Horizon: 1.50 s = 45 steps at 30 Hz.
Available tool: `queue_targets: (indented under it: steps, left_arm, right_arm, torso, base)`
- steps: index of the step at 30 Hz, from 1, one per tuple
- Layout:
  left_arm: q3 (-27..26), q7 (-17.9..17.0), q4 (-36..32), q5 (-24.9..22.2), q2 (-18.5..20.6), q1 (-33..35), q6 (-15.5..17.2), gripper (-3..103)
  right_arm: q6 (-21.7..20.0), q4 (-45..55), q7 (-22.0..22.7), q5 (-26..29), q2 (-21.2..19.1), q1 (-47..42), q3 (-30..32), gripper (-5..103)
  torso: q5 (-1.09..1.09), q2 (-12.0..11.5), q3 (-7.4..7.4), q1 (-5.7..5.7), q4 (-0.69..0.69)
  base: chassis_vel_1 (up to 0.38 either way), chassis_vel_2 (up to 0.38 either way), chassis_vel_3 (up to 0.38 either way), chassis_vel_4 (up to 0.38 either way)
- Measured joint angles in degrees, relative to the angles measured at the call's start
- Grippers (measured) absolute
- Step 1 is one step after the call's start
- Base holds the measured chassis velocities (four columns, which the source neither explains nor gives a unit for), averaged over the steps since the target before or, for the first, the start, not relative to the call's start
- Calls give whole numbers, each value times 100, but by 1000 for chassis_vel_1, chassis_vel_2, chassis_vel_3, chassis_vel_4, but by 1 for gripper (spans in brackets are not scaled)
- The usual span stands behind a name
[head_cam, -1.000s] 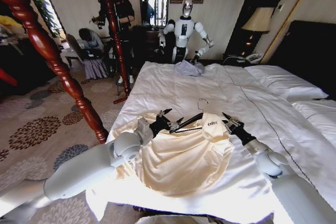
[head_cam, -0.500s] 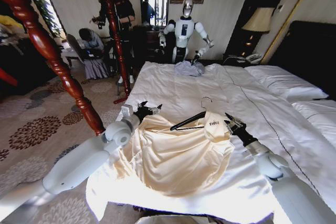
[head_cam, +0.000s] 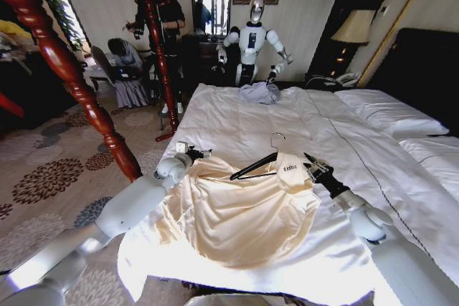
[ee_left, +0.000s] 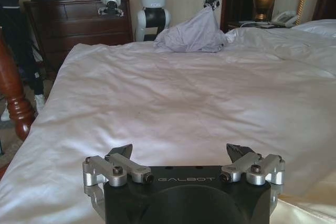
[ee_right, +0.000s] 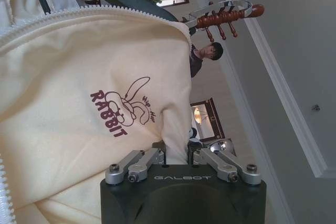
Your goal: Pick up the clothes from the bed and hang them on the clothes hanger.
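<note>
Since a second ago the left gripper [head_cam: 201, 153] has drawn back from the clothes hanger [head_cam: 259, 163] to the garment's far-left edge, and the hanger's hook now stands more upright. Its jaws are spread wide with nothing between them; the left wrist view shows bare duvet ahead of the left gripper [ee_left: 181, 153]. The right gripper [head_cam: 310, 167] has its jaws pinched tight on a fold of the clothes [head_cam: 237, 213] by the printed collar, the cream cloth pressed between its tips in the right wrist view [ee_right: 178, 153]. The garment lies spread and wrinkled on the near part of the bed [head_cam: 251, 116], with the hanger resting across its upper edge. Farther up the duvet a grey-lavender garment [head_cam: 259, 92] is heaped in front of a second robot [head_cam: 251, 37]. A carved wooden post [head_cam: 68, 69] stands off the bed's left side. How far the hanger reaches inside the collar is hidden by fabric.
</note>
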Motion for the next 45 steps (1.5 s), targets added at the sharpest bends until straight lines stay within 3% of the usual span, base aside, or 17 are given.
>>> queue_targets:
  steps: [6,11,15,24,28,32,40,43,45]
  left_arm:
    - [685,748,1201,538,-210,-589,-310,98]
    - [792,1109,1760,797,-403,-684,-576,97]
    - [856,1494,2350,1263,-618,-744,-901,91]
    - [925,1779,3259,1301,-1066,-824,-950,89]
    - [915,1793,3590,1350,-1263,-834,-958,83]
    - [874,1790,3878,1402,-1470,-841,-958,63]
    - [882,1783,3816,1384,-1455,-759,-959,40]
    - [882,1723,3675,1343,-1399,-691,-960,23]
    - [882,1660,3555,1286,-1363,-645,-955,17]
  right_arm:
    - [4,57,20,11,-37,-44,12,19]
    - [1,78,21,44,-42,-23,13,19]
    - [0,67,24,60,-48,-27,22,19]
    - [-39,101,26,134,-80,-27,20,19]
    - [-63,102,26,177,-107,-10,20,19]
    - [-77,100,27,191,-112,-2,19,19]
    - [-77,61,28,181,-73,-7,16,19]
    - [-77,40,29,173,-56,9,2,19]
    - [-77,27,30,170,-48,19,-6,19]
  torso:
    - [0,0,0,0,4]
    - [0,0,0,0,3]
    - [-1,0,0,0,3]
    - [-1,0,0,0,3]
    - [-1,0,0,0,3]
    - [-1,0,0,0,2]
    - [0,0,0,0,2]
    - [-1,0,-1,0,3]
    - [-1,0,0,-1,3]
  base:
    - [0,0,0,0]
    - [0,0,0,0]
    - [0,0,0,0]
    - [0,0,0,0]
    - [0,0,0,0]
    - [0,0,0,0]
    - [0,0,0,0]
    - [0,0,0,0]
    - [0,0,0,0]
